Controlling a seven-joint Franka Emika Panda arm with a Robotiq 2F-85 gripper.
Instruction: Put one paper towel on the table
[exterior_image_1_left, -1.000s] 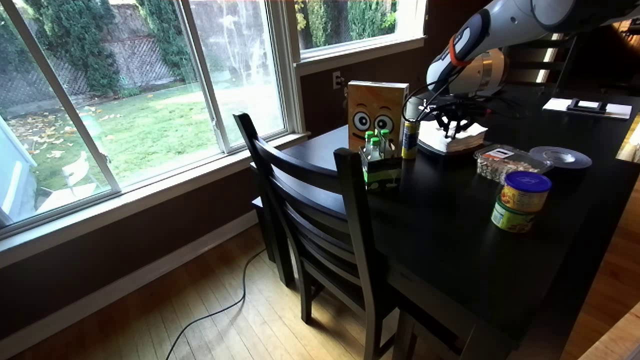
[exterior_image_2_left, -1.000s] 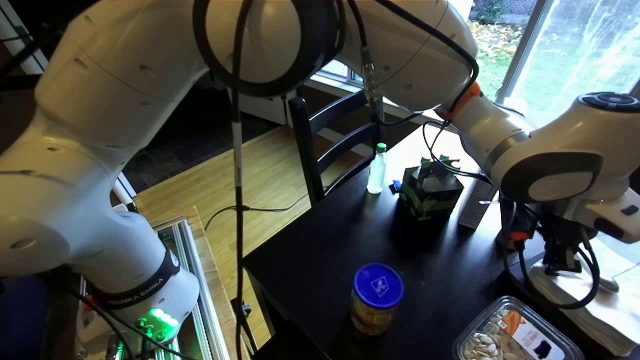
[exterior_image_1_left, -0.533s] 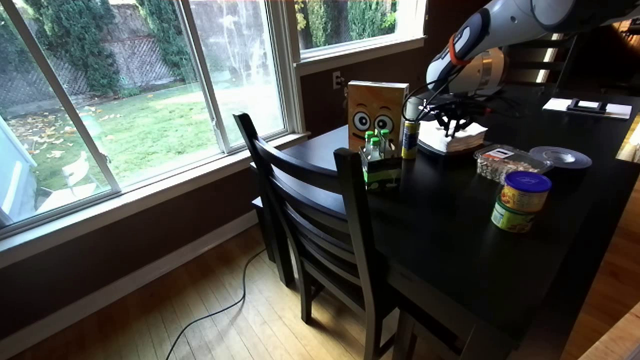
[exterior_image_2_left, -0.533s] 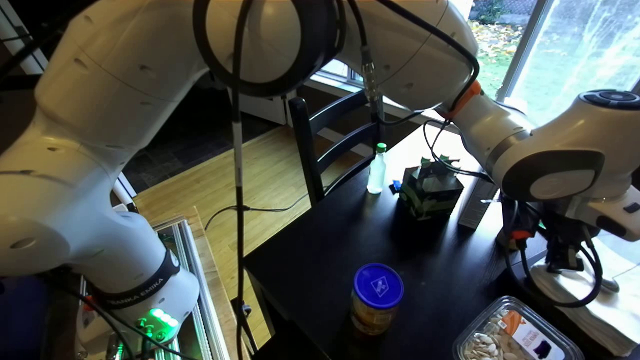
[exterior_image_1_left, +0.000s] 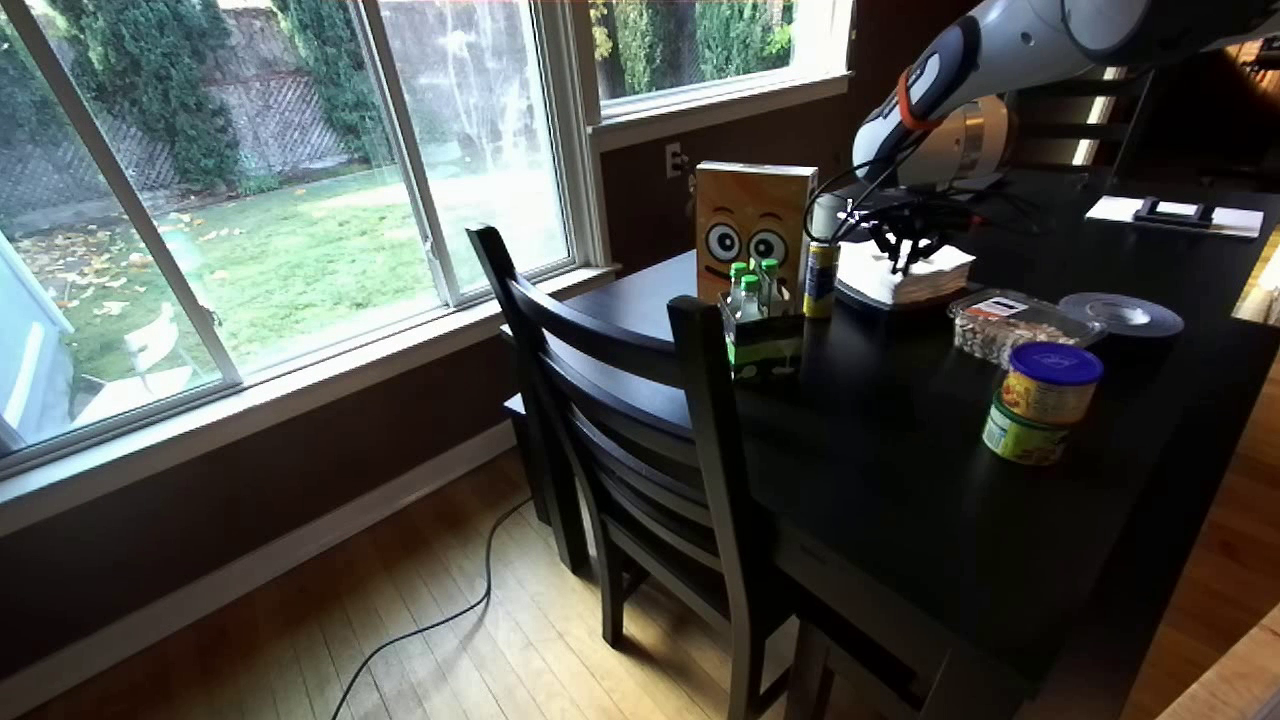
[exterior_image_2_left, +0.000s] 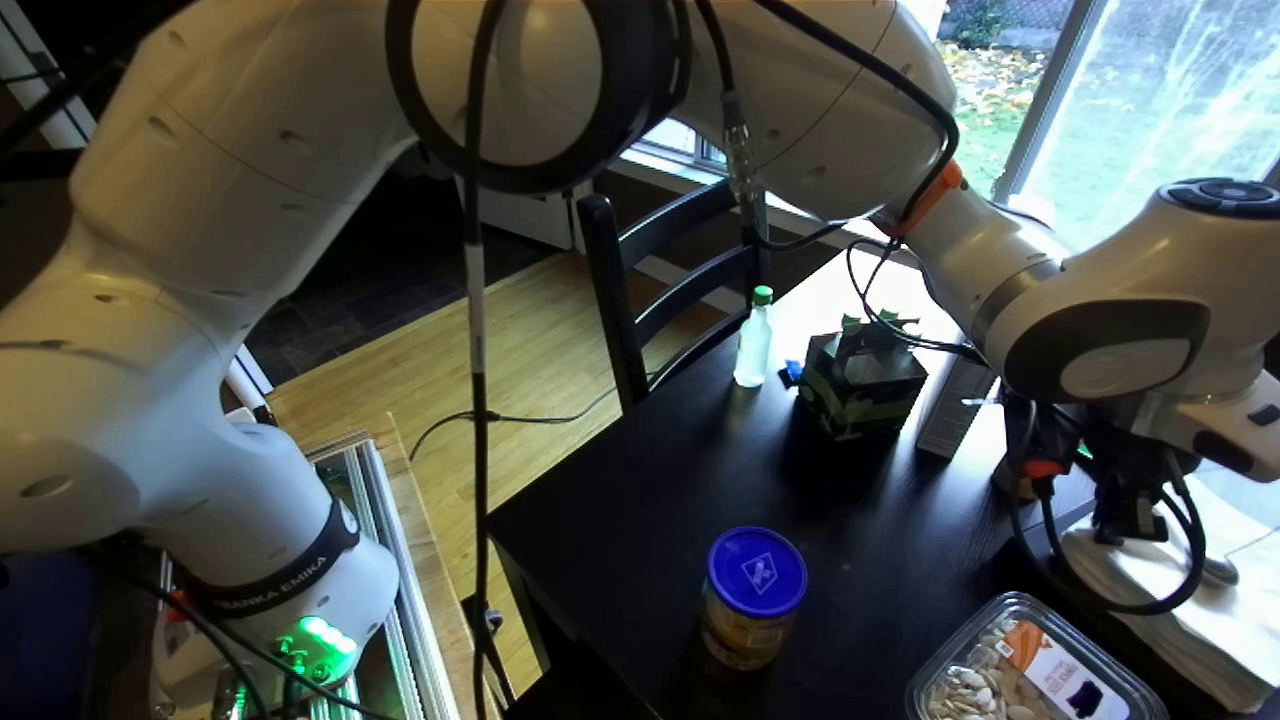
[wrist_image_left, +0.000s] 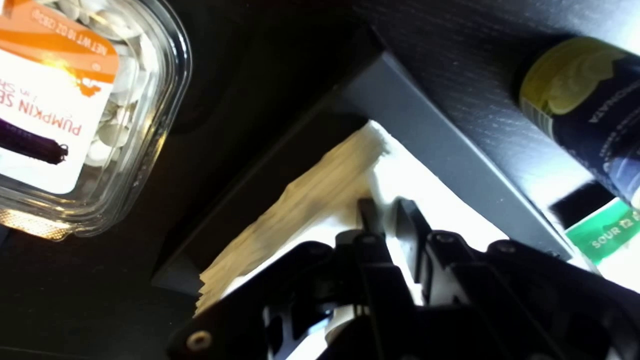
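Note:
A stack of white paper towels (exterior_image_1_left: 900, 285) lies in a dark tray on the dark table (exterior_image_1_left: 900, 500). It also shows in the other views (exterior_image_2_left: 1215, 610) (wrist_image_left: 435, 200). No single sheet lies apart from the stack. My gripper (exterior_image_1_left: 903, 268) points down at the stack, fingertips at its top near one corner; they also show in an exterior view (exterior_image_2_left: 1130, 530). In the wrist view the fingertips (wrist_image_left: 390, 212) are close together with a narrow gap. Greyish paper shows in that gap, and a ridge-like line runs from it to the corner. I cannot tell whether paper is pinched.
A clear pumpkin seed box (wrist_image_left: 85, 110) and a yellow-blue can (wrist_image_left: 585, 100) flank the dark tray (wrist_image_left: 435, 130). On the table stand a bottle carrier (exterior_image_1_left: 762, 345), a box with eyes (exterior_image_1_left: 750, 205), stacked tins (exterior_image_1_left: 1045, 400), a tape roll (exterior_image_1_left: 1165, 318) and a glass bottle (exterior_image_2_left: 754, 345).
My gripper has risen very slightly over the stack between one second and half a second ago. Since then nothing has visibly moved.

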